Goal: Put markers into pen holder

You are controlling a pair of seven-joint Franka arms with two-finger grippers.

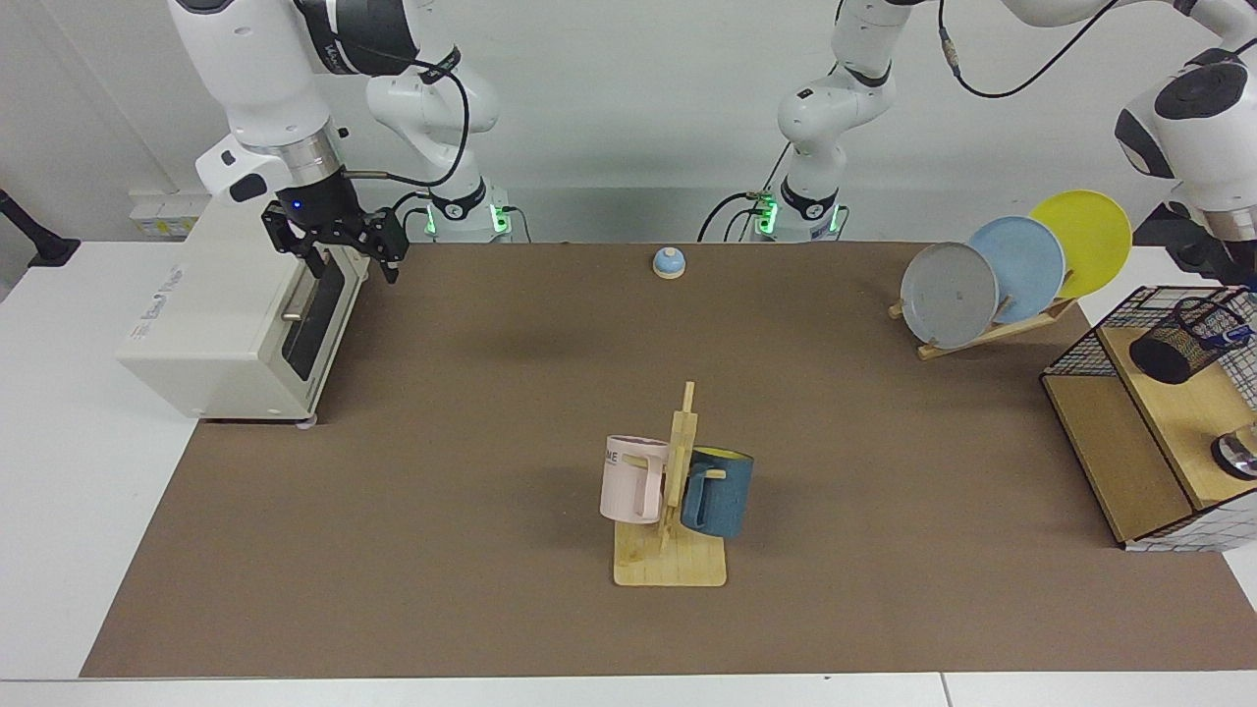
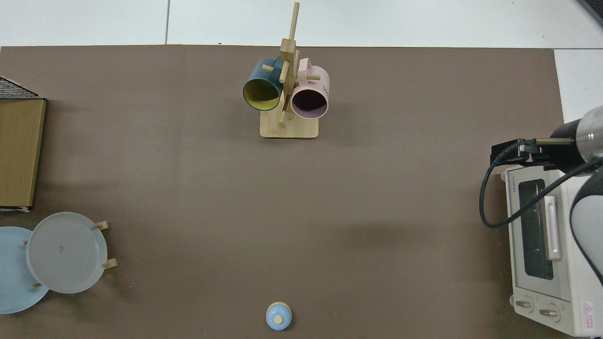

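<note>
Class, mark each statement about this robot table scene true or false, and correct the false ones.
1. The pen holder sits on the wood shelf. True.
2. The pink mug lies flat on the mat. False: it hangs on the mug rack.
3. The right tool is by the toaster oven. True.
4. Four plates stand racked. False: three, the grey plate, blue plate and yellow plate.
5. The left tool is over the mug rack. False: it is above the pen holder.
</note>
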